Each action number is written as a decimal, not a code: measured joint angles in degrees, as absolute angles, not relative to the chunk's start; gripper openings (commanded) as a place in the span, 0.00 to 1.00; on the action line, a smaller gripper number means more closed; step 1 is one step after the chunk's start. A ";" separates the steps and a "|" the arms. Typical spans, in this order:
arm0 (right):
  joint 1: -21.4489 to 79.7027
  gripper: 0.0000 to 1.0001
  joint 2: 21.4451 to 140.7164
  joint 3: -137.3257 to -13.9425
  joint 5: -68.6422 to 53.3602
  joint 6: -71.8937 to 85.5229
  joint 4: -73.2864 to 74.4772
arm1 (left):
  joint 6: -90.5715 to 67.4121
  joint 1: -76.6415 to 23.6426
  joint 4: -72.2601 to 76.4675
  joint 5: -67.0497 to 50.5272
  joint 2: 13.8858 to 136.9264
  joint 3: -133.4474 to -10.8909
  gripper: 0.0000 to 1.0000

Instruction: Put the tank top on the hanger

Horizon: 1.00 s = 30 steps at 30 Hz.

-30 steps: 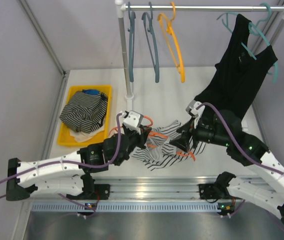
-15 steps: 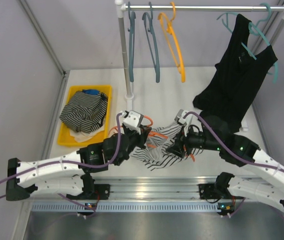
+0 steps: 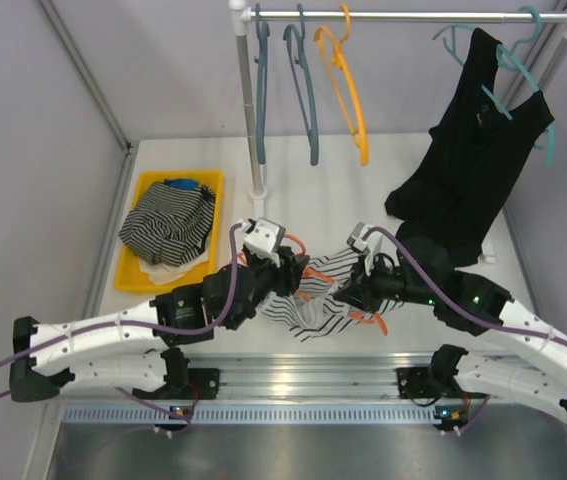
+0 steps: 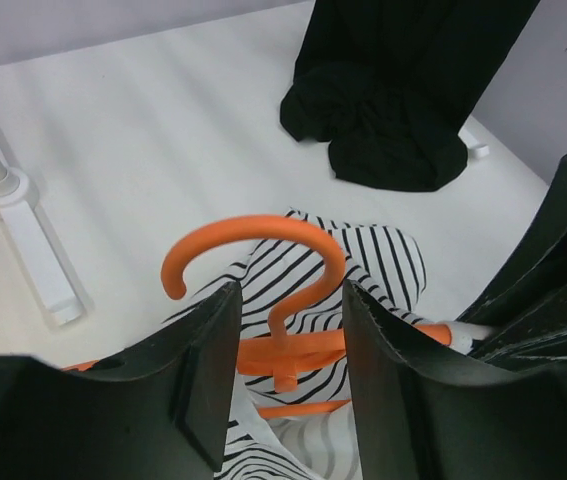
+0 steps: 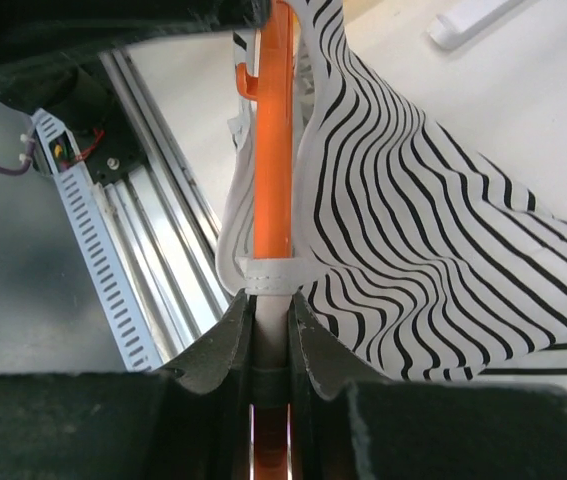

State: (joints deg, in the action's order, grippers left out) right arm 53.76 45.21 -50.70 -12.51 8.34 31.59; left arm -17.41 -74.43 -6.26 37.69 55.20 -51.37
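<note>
The striped tank top (image 3: 303,308) hangs bunched above the table between my two arms, with the red-orange hanger (image 3: 314,270) partly through it. In the left wrist view the hanger's hook (image 4: 263,232) and neck sit between the fingers of my left gripper (image 4: 288,335), which is open with gaps on both sides, over the tank top (image 4: 388,262). My right gripper (image 5: 271,312) is shut on one arm of the hanger (image 5: 273,150), just behind a white strap (image 5: 269,276) looped round it. The tank top (image 5: 423,210) spreads to the right.
A yellow tray (image 3: 139,268) at the left holds a darker striped garment (image 3: 166,228). The rack at the back carries teal hangers (image 3: 305,90), a yellow hanger (image 3: 348,95) and a black top (image 3: 473,160). Its post base (image 4: 25,235) stands near the left gripper.
The left gripper has opened off the hanger's neck. The right gripper has moved left and down to the hanger and shut on its arm.
</note>
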 measured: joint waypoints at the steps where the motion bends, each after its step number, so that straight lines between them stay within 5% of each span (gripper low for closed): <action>1: 53.76 0.00 45.15 -50.19 -12.32 8.62 31.59 | -17.34 -74.43 -6.26 37.71 55.09 -51.79 0.52; 7: 53.78 0.00 44.18 -48.69 -10.92 9.85 31.68 | -16.51 -74.46 -7.25 37.85 52.31 -54.74 0.48; 11: 53.78 0.00 42.68 -48.64 -9.08 10.74 31.55 | -17.89 -74.48 -9.72 40.10 49.25 -56.27 0.20; 14: 53.78 0.00 41.82 -48.64 -7.73 11.22 31.51 | -20.53 -74.48 -12.99 41.76 46.89 -55.83 0.15; 22: 53.78 0.00 41.60 -48.64 -7.16 11.97 31.51 | -27.57 -74.46 -16.71 41.50 40.23 -44.12 0.43; 30: 53.78 0.00 41.45 -48.64 -7.20 12.08 31.55 | -28.82 -67.96 -12.99 31.68 38.89 -35.27 0.52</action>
State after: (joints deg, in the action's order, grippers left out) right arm 53.78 41.45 -48.64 -7.20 12.08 31.55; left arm -28.82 -67.96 -12.99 31.68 38.89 -35.27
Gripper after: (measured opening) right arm 0.117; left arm 0.507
